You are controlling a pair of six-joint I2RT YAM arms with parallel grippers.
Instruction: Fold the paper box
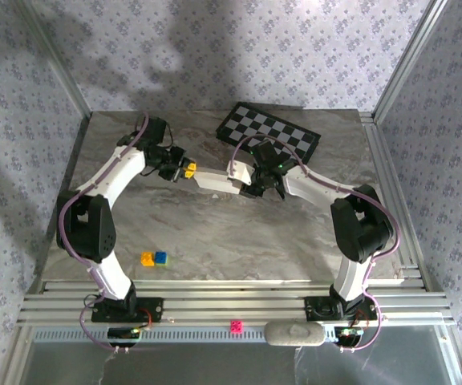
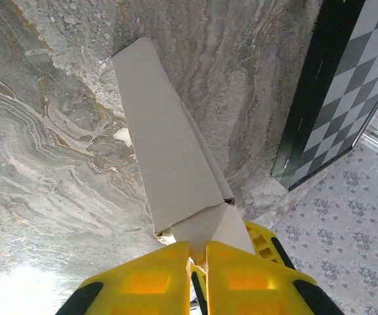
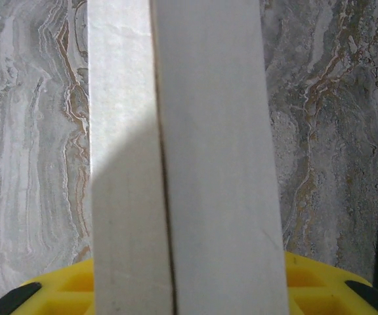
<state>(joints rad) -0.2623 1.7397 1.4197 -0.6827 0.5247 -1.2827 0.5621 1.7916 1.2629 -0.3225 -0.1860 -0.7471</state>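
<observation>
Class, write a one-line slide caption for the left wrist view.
Left gripper pinches one end of the paper box over the marble table, checkered board at right.

The paper box (image 1: 215, 181) spans from the left gripper (image 1: 188, 169) to the right gripper (image 1: 251, 188), with the checkered board (image 1: 269, 135) just behind the right one.
</observation>
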